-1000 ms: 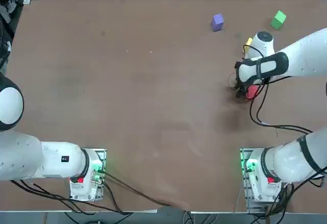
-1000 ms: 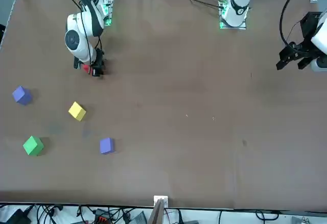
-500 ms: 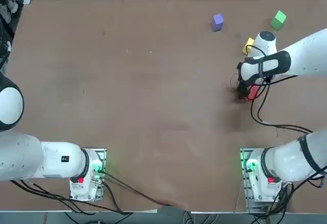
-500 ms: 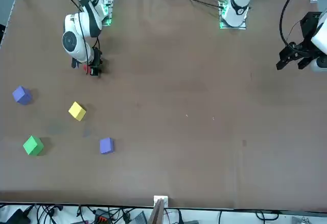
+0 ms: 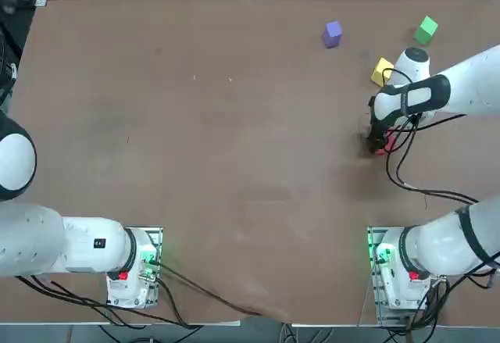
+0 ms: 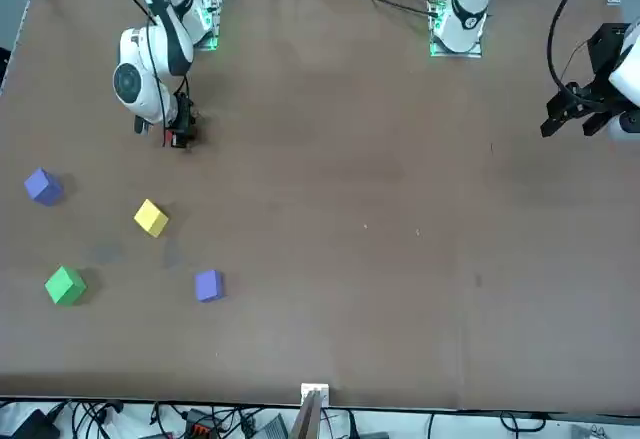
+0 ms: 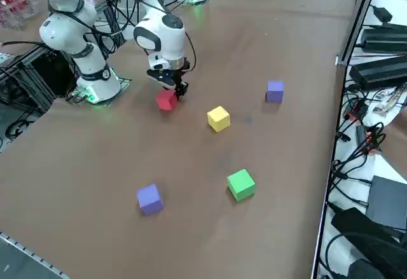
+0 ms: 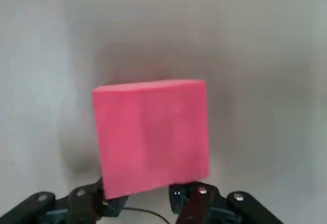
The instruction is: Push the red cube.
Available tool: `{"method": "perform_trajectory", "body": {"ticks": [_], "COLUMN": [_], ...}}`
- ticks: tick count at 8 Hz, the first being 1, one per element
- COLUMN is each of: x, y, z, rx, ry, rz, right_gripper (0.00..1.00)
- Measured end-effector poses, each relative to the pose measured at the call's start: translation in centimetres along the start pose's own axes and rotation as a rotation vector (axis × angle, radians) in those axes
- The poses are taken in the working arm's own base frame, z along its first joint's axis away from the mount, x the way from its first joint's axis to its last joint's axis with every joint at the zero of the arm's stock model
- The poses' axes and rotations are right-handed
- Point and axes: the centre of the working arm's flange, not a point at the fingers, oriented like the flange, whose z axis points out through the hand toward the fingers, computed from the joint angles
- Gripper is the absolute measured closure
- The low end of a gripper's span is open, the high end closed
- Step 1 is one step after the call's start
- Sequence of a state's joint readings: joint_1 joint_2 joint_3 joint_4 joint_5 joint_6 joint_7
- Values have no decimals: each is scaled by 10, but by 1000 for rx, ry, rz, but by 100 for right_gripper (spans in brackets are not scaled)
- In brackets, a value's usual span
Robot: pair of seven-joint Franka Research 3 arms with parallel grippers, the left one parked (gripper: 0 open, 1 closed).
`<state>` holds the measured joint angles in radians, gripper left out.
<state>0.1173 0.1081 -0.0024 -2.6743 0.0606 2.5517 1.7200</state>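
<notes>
The red cube (image 5: 385, 147) lies on the brown table (image 5: 234, 124) at its right side, also seen in the right side view as the red cube (image 7: 166, 100). My right gripper (image 5: 376, 144) is down at the table, partly open, with its fingertips against the cube's side that faces the table's middle. In the right wrist view the red cube (image 8: 151, 134) fills the middle, just beyond the dark fingertips (image 8: 191, 196). From the front, only a sliver of the red cube (image 6: 169, 136) shows beside the right gripper (image 6: 181, 140).
A yellow cube (image 5: 382, 70) lies just beyond the arm's wrist, with a purple cube (image 5: 333, 33) and a green cube (image 5: 426, 29) farther back. Another purple cube (image 7: 149, 199) sits near the table's right edge. The parked left arm stays at the left.
My right gripper has slid toward the table's right edge, but the red cube has stayed in place. The wrist has moved off the yellow cube, which now shows more fully.
</notes>
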Motion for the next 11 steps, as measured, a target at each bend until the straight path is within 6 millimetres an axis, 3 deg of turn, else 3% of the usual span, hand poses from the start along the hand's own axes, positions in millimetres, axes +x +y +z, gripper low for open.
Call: {"method": "perform_trajectory", "body": {"ticks": [11], "x": [110], "y": [-5], "z": [1], "rx": [-2], "ry": [-65], "rz": [-45], "right_gripper": [56]}}
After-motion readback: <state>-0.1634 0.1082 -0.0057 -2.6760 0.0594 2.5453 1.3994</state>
